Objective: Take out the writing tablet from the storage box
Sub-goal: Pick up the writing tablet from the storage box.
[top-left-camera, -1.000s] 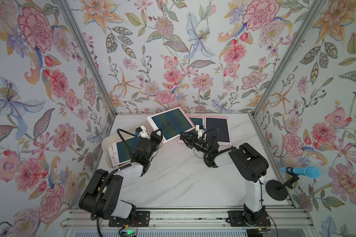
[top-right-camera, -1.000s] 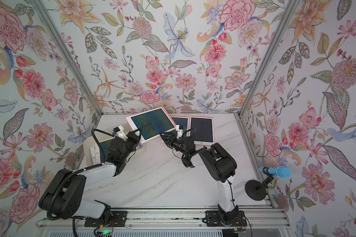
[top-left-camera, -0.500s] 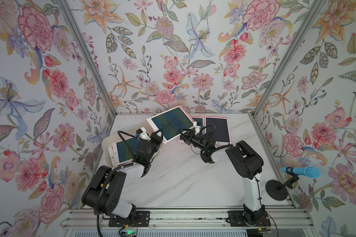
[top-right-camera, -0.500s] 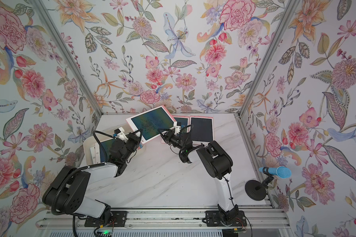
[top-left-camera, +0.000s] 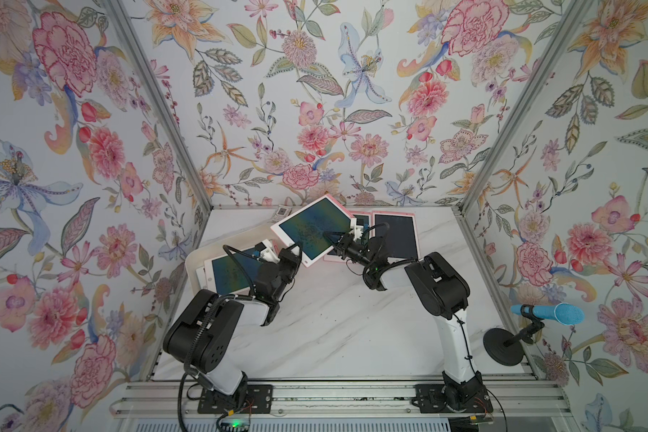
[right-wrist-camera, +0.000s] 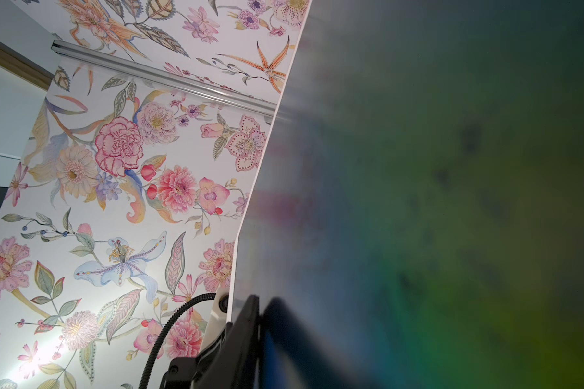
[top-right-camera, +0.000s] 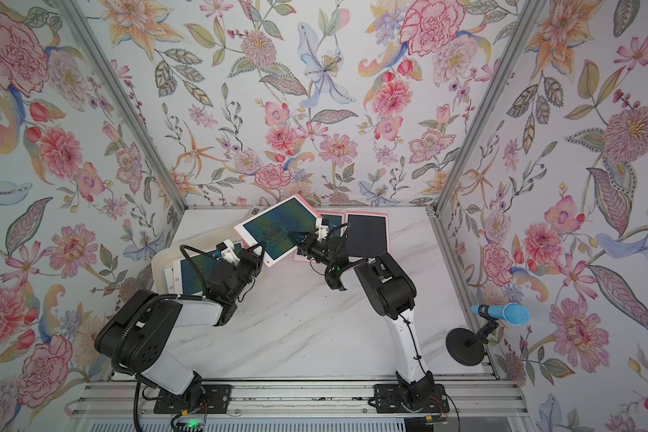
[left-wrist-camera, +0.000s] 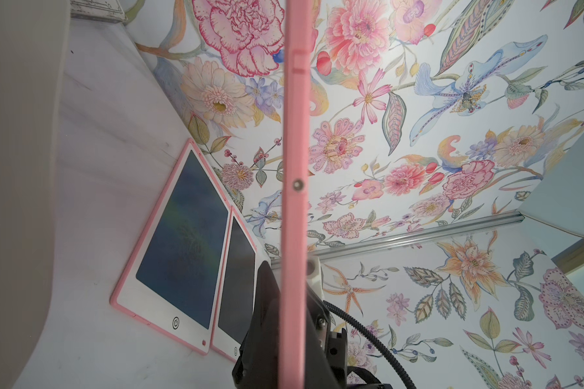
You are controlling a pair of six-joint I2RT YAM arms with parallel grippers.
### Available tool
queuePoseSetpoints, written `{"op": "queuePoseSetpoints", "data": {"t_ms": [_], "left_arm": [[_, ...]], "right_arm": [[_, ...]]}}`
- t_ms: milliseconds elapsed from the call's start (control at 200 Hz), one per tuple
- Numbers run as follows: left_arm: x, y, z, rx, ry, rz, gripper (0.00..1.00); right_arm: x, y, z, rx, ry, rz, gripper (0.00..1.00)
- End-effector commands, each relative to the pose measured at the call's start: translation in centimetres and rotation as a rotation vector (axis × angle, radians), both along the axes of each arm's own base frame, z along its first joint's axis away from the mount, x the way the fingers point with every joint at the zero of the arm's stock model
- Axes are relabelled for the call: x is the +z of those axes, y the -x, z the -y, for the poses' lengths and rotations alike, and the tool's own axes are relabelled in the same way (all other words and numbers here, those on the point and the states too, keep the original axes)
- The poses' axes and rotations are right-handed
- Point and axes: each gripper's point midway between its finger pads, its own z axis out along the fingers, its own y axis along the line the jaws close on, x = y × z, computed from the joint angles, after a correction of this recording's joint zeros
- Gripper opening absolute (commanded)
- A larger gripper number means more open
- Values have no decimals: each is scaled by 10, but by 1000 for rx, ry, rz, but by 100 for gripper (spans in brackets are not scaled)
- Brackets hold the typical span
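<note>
The writing tablet is out of the storage box and up in the air! It hangs tilted, screen towards the top views, above the back of the worktop, between the box and a flat tablet near the back wall. A second flat tablet lies just beside that one.

The left gripper is clamped on the lifted tablet's lower corner, and the left wrist view looks straight along the pink edge running out from between its jaws.

The right gripper is in at the opposite side. One dark finger lies across the screen, and the left wrist view shows the gripper straddling the edge. Whether it has truly bitten down, I cannot tell.

So where does that leave the job? The lift out of the box looks done, with no part of the tablet touching the cream rim. What seems left is passing it across to the right arm and laying it down, most likely beside the two already flat.

And the box is not bare: a spare tablet lies inside, screen up, so there may be another round to come.
</note>
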Motion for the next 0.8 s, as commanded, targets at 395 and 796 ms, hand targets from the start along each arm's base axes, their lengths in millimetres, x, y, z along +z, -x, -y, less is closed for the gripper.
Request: {"op": "queuePoseSetpoints", "data": {"t_ms": [395, 796], "left_arm": [[-23, 17, 14, -86, -99, -51, 28], [-20, 32, -3, -96, -216, -75, 33]], "right_arm": [[52, -13, 14, 58, -27, 145, 7], [38, -49, 31, 73, 60, 138, 3]]}}
